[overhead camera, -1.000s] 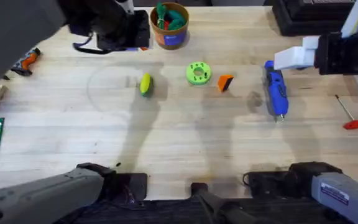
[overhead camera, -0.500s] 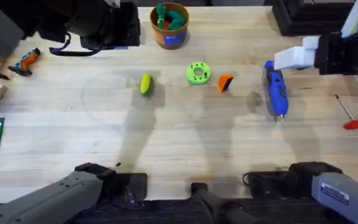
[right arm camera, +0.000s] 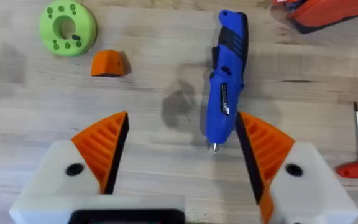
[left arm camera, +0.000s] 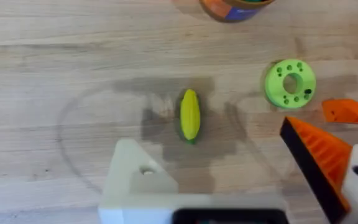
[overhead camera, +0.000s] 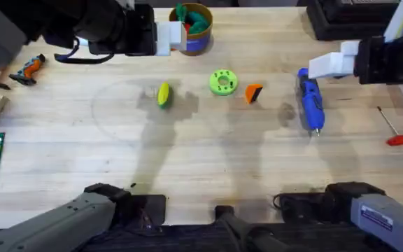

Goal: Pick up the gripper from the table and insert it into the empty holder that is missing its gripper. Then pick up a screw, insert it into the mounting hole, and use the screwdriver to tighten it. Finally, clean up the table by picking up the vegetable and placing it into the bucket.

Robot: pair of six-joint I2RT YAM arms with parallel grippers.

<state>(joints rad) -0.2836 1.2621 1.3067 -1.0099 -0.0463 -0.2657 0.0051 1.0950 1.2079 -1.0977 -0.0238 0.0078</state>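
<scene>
We see a pale wooden counter [overhead camera: 201,168] carrying everything, with the left gripper [left arm camera: 241,180] hanging above its far left part and the right gripper [right arm camera: 179,155] above its right side. The left gripper's jaws stand released with nothing between them: one finger is the empty holder [left arm camera: 135,177], a bare white base, the other bears an orange ribbed pad. The right gripper's jaws are likewise spread wide and hold nothing, over the blue screwdriver [overhead camera: 310,101], which lies flat. The bucket [overhead camera: 192,28] stands at the far edge. The lime-green disc [overhead camera: 223,82] lies between the vegetable [overhead camera: 164,94] and the loose orange gripper [overhead camera: 254,92], which rests just beside the disc, all apart from either arm.
</scene>
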